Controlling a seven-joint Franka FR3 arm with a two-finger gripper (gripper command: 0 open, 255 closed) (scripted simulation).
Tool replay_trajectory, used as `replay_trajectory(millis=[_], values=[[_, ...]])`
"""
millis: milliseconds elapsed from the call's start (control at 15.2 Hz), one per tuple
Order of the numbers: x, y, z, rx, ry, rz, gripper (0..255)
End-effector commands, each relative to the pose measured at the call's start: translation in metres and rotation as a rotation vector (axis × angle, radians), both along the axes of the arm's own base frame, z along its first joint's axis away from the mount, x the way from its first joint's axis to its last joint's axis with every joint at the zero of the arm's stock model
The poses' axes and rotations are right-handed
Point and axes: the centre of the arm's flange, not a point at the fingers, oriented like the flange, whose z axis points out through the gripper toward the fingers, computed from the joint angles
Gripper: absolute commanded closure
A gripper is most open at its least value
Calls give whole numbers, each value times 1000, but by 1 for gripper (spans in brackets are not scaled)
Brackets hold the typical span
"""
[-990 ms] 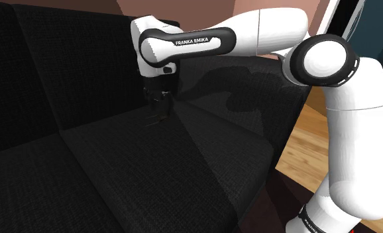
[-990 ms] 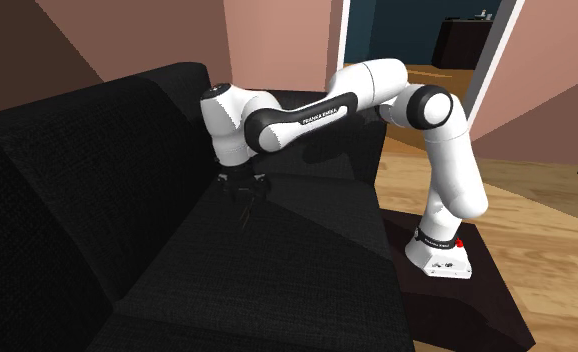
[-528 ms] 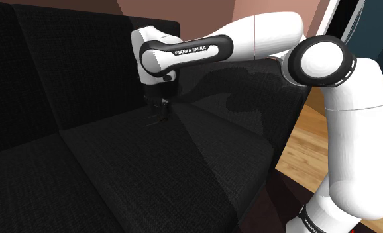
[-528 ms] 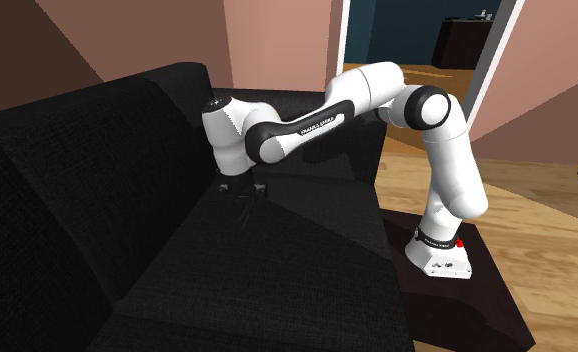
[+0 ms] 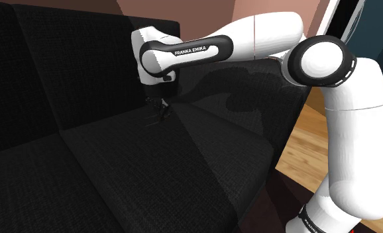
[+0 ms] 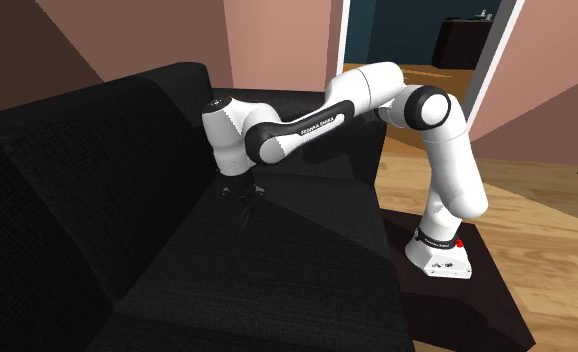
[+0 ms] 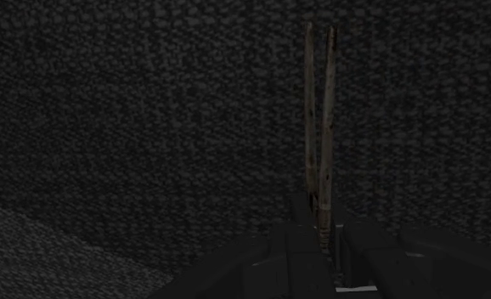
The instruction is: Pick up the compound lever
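Closed further since a second ago, fingers (image 7: 307, 263) pinch the compound lever (image 7: 324, 153), arm (image 5: 203, 46) angled down onto sofa (image 5: 117, 165).

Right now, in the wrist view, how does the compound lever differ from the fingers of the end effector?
Colour: the compound lever is dull brown with dark specks; the end effector fingers are plain black. Shape: the lever is two long, thin bars side by side; the fingers are broad and blocky. State: the fingers clasp the lever's near end, while its far end reaches free over the black sofa. Both point the same way.
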Motion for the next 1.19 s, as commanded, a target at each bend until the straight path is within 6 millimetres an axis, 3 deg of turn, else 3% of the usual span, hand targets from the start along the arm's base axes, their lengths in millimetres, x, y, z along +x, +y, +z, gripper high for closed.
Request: replay_trajectory(millis=[0,990,1122], values=[[0,1,-1,0,0,0,255],[0,1,79,0,0,0,255],[0,1,79,0,0,0,255]])
